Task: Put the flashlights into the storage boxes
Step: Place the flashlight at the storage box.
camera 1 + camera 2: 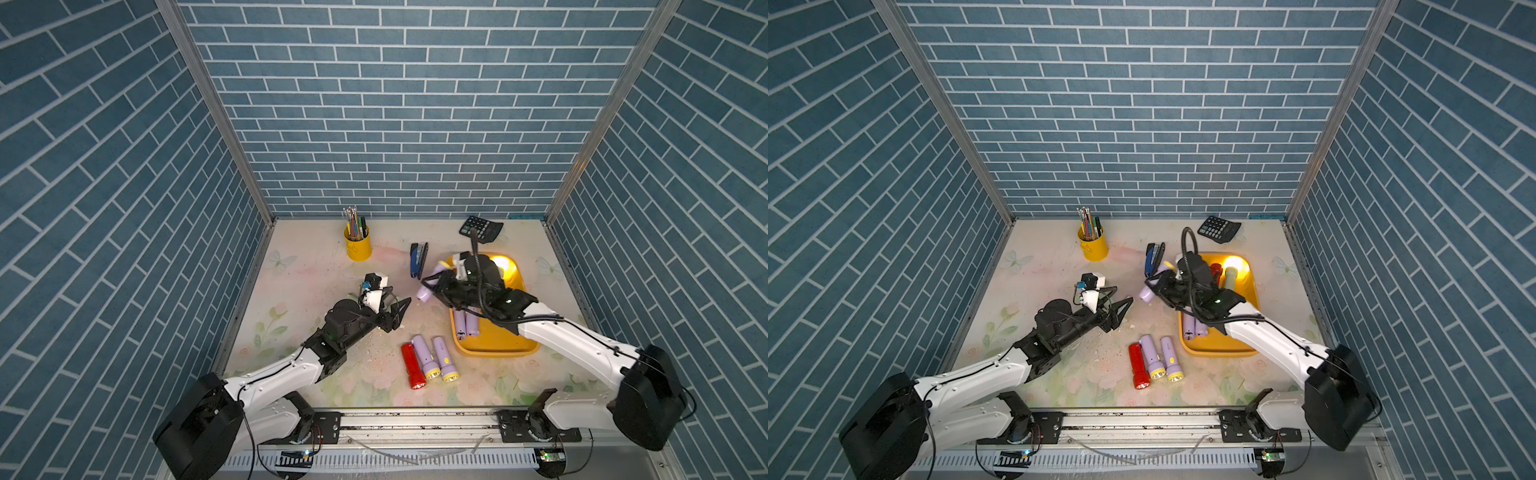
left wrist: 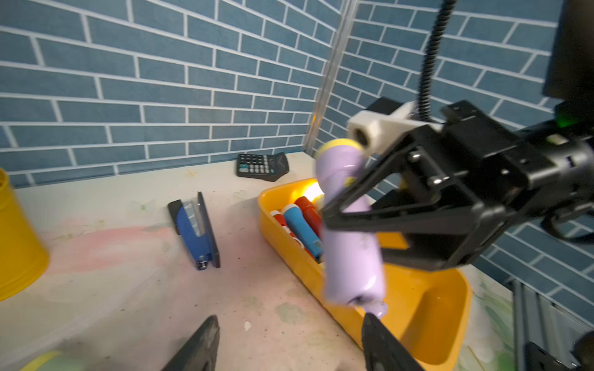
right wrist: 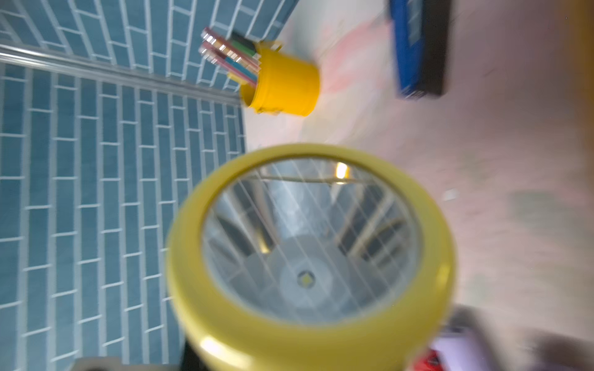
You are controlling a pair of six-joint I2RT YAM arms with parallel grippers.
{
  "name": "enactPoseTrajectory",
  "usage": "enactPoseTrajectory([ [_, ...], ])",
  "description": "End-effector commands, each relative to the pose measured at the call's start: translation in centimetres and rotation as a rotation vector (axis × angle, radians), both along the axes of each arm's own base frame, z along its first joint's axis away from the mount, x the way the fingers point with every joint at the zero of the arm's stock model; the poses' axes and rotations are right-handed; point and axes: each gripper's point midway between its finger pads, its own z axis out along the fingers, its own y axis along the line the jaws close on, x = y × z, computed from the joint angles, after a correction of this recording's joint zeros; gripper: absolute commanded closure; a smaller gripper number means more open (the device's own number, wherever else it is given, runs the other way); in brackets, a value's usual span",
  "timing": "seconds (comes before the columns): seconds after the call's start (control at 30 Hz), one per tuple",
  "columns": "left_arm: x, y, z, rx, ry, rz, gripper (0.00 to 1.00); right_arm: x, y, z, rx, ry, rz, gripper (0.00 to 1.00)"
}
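My right gripper (image 1: 434,286) is shut on a lilac flashlight (image 1: 424,296) with a yellow head ring (image 3: 308,250), held in the air beside the storage box's left rim. My left gripper (image 2: 291,321) stands open just below the flashlight's (image 2: 350,231) tail, holding nothing. The orange-yellow storage box (image 1: 494,352) holds two lilac flashlights (image 1: 465,324), a blue one (image 2: 302,228), red ones (image 2: 308,212) and a lit one (image 1: 498,262). On the table near the front lie a red flashlight (image 1: 411,365) and two lilac ones (image 1: 424,356) (image 1: 444,359). A pale green one (image 2: 54,363) shows under the left wrist.
A yellow pen cup (image 1: 357,245) stands at the back left. A dark blue stapler (image 1: 417,259) lies just left of the box, and a black calculator (image 1: 481,228) sits behind it. Blue brick walls close in three sides.
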Motion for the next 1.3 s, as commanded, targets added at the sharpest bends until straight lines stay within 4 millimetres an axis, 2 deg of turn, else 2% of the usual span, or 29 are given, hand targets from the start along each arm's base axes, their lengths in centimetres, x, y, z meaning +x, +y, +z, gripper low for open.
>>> enactPoseTrajectory([
  [0.0, 0.9, 0.6, -1.4, 0.042, 0.072, 0.066, 0.27, -3.2, -6.6, -3.1, -0.31, 0.058, 0.154, 0.72],
  [0.07, 1.2, 0.4, -2.1, 0.06, 0.108, 0.069, 0.26, -3.9, -9.9, -5.0, -0.393, 0.126, 0.186, 0.72],
  [0.13, 1.3, 0.0, -2.6, 0.078, 0.133, 0.064, 0.25, -4.5, -12.1, -6.5, -0.425, 0.203, 0.215, 0.72],
  [0.23, 1.5, -0.4, -3.2, 0.093, 0.164, 0.057, 0.25, -4.9, -14.5, -9.0, -0.45, 0.314, 0.262, 0.72],
  [0.33, 1.5, -0.6, -3.3, 0.093, 0.174, 0.052, 0.25, -4.4, -16.0, -10.9, -0.468, 0.376, 0.284, 0.71],
  [0.4, 1.4, -0.8, -3.3, 0.093, 0.173, 0.042, 0.25, -3.4, -16.4, -11.6, -0.458, 0.379, 0.286, 0.7],
  [0.57, 1.3, -0.6, -3.6, 0.099, 0.177, 0.045, 0.25, -1.4, -15.3, -12.9, -0.377, 0.367, 0.345, 0.68],
  [0.7, 1.2, -0.3, -3.5, 0.099, 0.172, 0.055, 0.25, -0.1, -15.3, -14.0, -0.37, 0.375, 0.37, 0.66],
  [0.77, 1.2, -0.1, -3.3, 0.099, 0.168, 0.065, 0.25, 0.2, -15.5, -14.2, -0.373, 0.38, 0.374, 0.59],
  [0.83, 1.1, 0.4, -3.2, 0.103, 0.166, 0.08, 0.25, 0.4, -15.6, -13.9, -0.377, 0.38, 0.373, 0.48],
  [0.93, 0.9, 0.9, -3.2, 0.108, 0.166, 0.096, 0.25, 0.3, -15.7, -13.4, -0.382, 0.373, 0.369, 0.41],
  [1.1, 0.5, 1.2, -3.3, 0.113, 0.174, 0.093, 0.25, 0.1, -16.4, -12.4, -0.431, 0.356, 0.356, 0.38],
  [1.27, -0.1, 1.7, -3.9, 0.143, 0.242, 0.102, 0.25, 0.1, -17.2, -9.8, -0.509, 0.293, 0.328, 0.38],
])
